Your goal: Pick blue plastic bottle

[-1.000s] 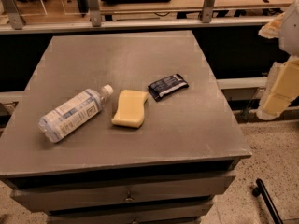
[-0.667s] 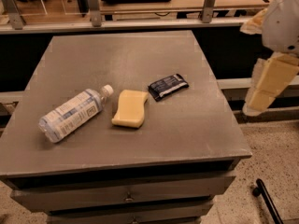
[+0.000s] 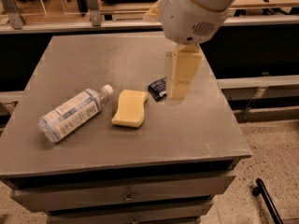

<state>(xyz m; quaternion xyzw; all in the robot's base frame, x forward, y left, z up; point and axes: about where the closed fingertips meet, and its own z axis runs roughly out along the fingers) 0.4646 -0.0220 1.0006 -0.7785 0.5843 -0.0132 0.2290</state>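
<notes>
Gripper (image 3: 180, 95), pale cream, hangs tip-down over the right half of the table (image 3: 187, 139), its lower end in front of the small dark packet (image 3: 158, 88) and hiding part of it. From this angle I cannot tell whether it is open or closed. It carries nothing.

A moment ago the gripper was out past the table's right edge. It has now swung in over the tabletop, which looks like the start of the reach rather than the grasp itself.

The blue plastic bottle (image 3: 72, 113) has not moved. It lies on its side near the left front of the table, white cap pointing toward the yellow sponge (image 3: 129, 108), which lies just beside the cap. The bottle is well apart from the gripper, with the sponge between them, so the gripper has more leftward travel to make and a descent before it can close.

Above the gripper, the arm's rounded white housing (image 3: 196, 8) fills the top of the view, coming in from the upper right with the wrist pointing down at a slant.
</notes>
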